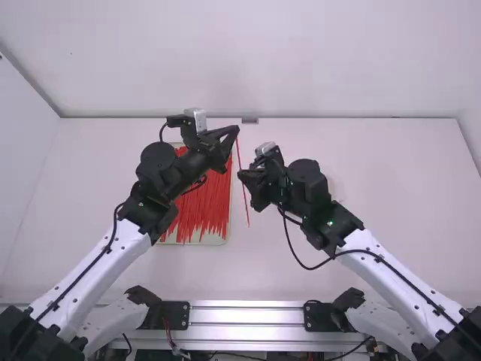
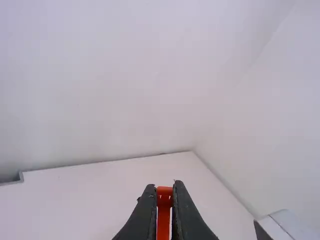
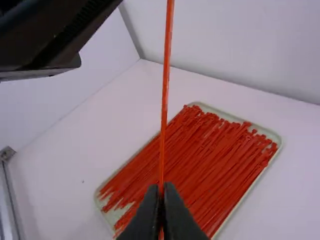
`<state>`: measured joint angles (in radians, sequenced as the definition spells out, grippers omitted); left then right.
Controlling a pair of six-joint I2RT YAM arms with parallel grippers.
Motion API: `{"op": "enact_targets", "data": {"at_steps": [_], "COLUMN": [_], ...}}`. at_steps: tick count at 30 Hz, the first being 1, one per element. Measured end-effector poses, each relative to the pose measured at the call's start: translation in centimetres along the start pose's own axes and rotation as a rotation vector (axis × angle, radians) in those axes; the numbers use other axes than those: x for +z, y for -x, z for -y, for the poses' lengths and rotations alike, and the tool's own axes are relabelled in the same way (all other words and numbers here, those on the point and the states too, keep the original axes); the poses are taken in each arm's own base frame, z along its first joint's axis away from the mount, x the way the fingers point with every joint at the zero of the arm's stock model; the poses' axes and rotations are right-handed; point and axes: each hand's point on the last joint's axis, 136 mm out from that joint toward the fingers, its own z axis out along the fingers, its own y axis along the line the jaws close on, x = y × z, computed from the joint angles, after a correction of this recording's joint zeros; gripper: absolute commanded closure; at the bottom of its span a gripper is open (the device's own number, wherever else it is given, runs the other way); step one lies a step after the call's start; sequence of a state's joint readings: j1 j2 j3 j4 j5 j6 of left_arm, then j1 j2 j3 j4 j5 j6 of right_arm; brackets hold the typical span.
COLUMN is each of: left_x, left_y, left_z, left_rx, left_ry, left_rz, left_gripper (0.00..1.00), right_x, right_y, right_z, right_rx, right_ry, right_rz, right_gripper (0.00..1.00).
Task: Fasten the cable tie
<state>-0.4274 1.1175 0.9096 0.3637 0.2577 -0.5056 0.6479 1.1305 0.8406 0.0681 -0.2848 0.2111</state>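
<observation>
Bright, even, diffuse light fills every view, with only faint soft shadows on the white table (image 1: 361,150).

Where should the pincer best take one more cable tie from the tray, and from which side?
Probably near a tip at the tray's sparser end, where the cable ties fan apart. Come from above, closing across the flat strip; elsewhere they lie packed.

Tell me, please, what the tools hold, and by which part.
One red cable tie: left tool pinches its end, right tool grips it near the middle.
</observation>
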Motion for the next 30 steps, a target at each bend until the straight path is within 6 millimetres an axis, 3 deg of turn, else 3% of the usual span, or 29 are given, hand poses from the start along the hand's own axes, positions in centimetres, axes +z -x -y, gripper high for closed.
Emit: {"op": "enact_targets", "data": {"at_steps": [12, 16, 22, 30], "left_x": [0.0, 0.0, 0.0, -0.1], "left_y": [0.3, 0.3, 0.9, 1.1], "left_z": [0.6, 0.7, 1.1, 1.2], "left_rx": [0.006, 0.006, 0.013, 0.026], "left_ry": [-0.031, -0.033, -0.052, -0.057], "left_rz": [0.008, 0.01, 0.03, 0.04], "left_gripper": [0.97, 0.8, 0.31, 0.04], "right_x": [-0.1, -0.1, -0.4, -1.1], "right_y": [0.3, 0.3, 0.0, -0.1], "right_z": [0.0, 0.0, 1.4, 3.3], "right_rx": [-0.003, -0.006, 0.009, 0.015], "right_ry": [-0.002, -0.002, -0.032, -0.032], "right_rz": [0.007, 0.006, -0.01, -0.024], "right_gripper": [1.0, 1.0, 1.0, 1.0]}}
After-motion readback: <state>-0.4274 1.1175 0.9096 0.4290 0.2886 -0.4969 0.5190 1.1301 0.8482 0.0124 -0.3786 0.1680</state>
